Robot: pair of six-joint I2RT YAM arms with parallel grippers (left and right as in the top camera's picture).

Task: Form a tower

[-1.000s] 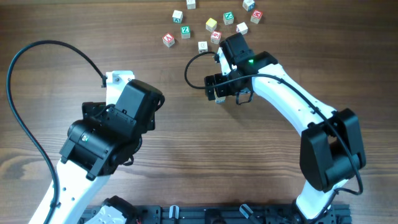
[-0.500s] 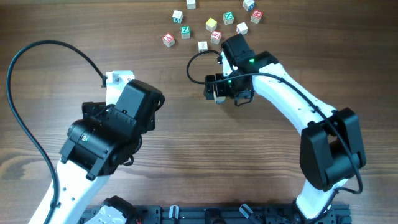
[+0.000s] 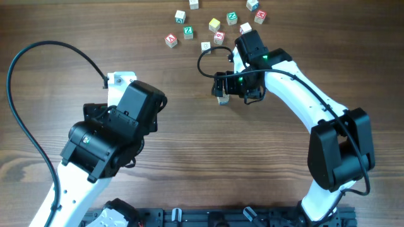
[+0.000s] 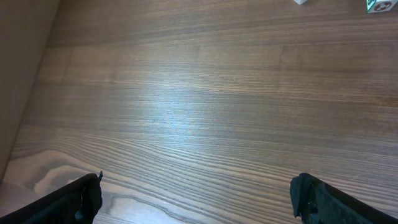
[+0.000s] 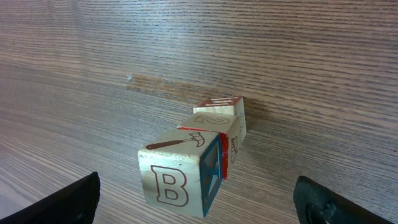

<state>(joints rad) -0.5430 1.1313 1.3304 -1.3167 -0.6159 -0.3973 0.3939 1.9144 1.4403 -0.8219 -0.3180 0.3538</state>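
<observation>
Tower [image 5: 189,158] of three letter cubes stands between the fingertips [image 5: 65,202] of the right hand [image 5: 196,193]. The hand's jaws are spread wide and grip nothing, and bare wood shows on both sides between the cubes and the dark tips. In the right wrist view the stack runs away from the lens. The nearest cube shows a pale B face, a hammer picture and a blue-edged side. The middle cube has red edges, and the farthest one meets the surface [image 5: 298,56].

From overhead the right hand hangs over the stack, right of centre and toward the far side. Only a bit of one cube peeks out at the hand's near-left edge. Beyond the hand, along the far edge, loose letter cubes [image 3: 214,24] lie scattered, apart from the tower.

The left hand [image 4: 198,199] is well to the left and nearer, its jaws also wide, with only bare wood between them. A white cube [image 4: 300,2] and a green-edged cube [image 4: 377,5] show at the far right edge of its view.
</observation>
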